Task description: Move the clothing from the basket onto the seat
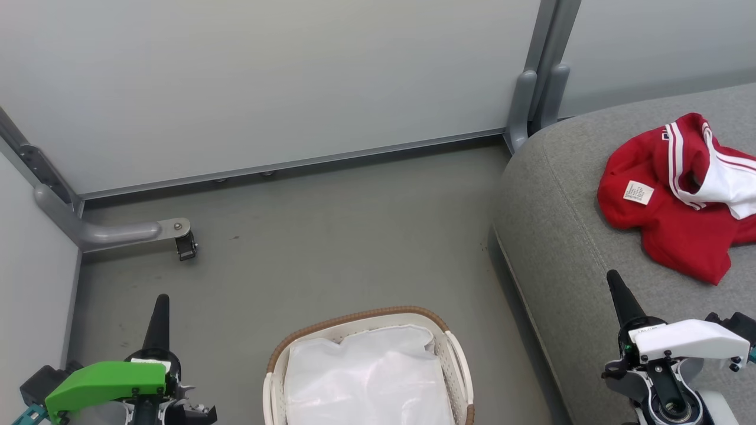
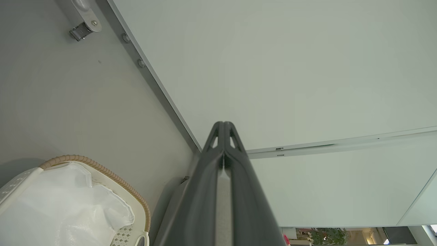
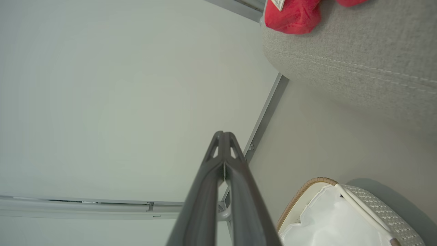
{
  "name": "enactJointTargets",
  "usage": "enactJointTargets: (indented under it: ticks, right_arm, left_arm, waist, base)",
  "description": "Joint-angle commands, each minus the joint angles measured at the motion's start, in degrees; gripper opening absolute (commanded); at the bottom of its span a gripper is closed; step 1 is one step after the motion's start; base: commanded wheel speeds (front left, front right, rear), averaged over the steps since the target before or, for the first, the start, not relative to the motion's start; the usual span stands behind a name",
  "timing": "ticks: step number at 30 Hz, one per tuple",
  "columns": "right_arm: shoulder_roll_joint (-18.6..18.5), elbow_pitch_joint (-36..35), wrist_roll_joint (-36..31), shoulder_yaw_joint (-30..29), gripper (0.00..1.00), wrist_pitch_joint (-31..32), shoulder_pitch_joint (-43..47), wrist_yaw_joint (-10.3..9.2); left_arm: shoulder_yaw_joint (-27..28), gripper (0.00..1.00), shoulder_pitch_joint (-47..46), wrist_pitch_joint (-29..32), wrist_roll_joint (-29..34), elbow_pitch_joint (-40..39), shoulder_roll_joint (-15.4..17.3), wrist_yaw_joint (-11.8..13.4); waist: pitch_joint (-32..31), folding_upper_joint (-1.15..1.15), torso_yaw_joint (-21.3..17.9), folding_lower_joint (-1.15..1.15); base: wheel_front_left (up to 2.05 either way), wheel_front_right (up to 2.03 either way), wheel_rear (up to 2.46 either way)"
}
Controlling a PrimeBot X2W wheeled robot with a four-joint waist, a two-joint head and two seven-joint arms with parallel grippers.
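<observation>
Clothing heaped on the seat at 2 o'clock | basket at 6 o'clock, where I see white liner and no red | left gripper and right gripper pressed together, empty | I judge the transfer done.

Holds the left gripper low at the near left, green wrist cover just behind it, the two dark fingers pressed flat together along their length and pointing toward the far side. Holds the right gripper at the near right in the same pose, white wrist cover behind it, fingers closed tip to tip. Carries both well apart, at about the same height.
</observation>
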Motion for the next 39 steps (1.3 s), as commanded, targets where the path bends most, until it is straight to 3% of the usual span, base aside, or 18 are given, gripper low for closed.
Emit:
enactJointTargets:
  ticks: [1,39]
  right_arm:
    - [-0.3,-0.6,1.5,-0.3,0.0,0.5,0.4,0.0]
    - [-0.4,-2.2,16.7,-2.0,0.0,4.2,1.0,-0.01]
  left_arm:
    - [0.3,0.0,-1.4,0.5,-1.4,-0.5,0.4,-0.3]
    - [1.1,0.0,-2.3,4.3,-15.2,-2.0,0.5,-0.4]
  waist:
    - [0.0,0.0,0.0,0.0]
    - [-1.1,0.0,-0.8,0.0]
  base:
    - [0.0,0.0,0.0]
    - [0.0,0.0,0.0]
